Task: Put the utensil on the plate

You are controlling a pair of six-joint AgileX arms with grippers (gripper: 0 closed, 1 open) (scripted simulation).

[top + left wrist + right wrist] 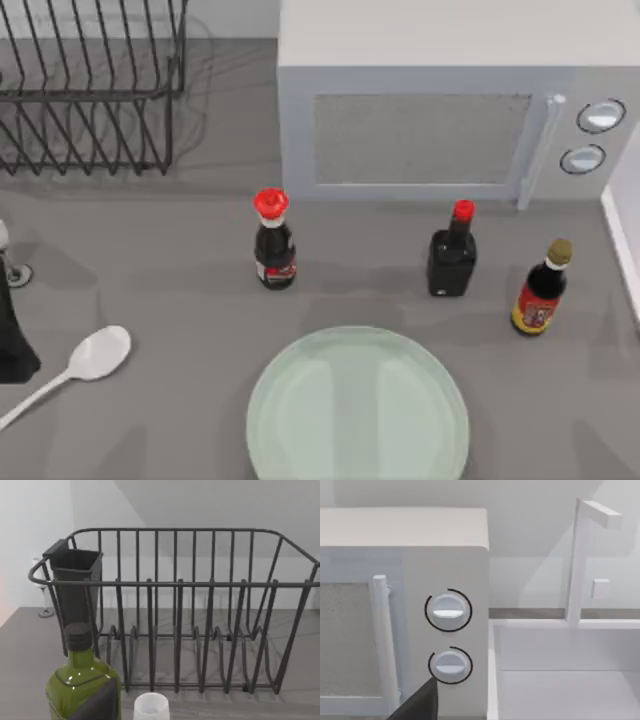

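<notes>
- Nothing done yet: the white spoon (88,360) lies on the grey surface (180,300) at the frame's lower left, well apart from the pale green plate (358,410) at bottom centre.
- Can't tell how my fingers stand on either arm.
- Whole grab-and-carry is left.

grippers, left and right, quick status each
left gripper: at the table's left edge beside the spoon, cannot tell.
right gripper: facing the microwave, cannot tell.
</notes>
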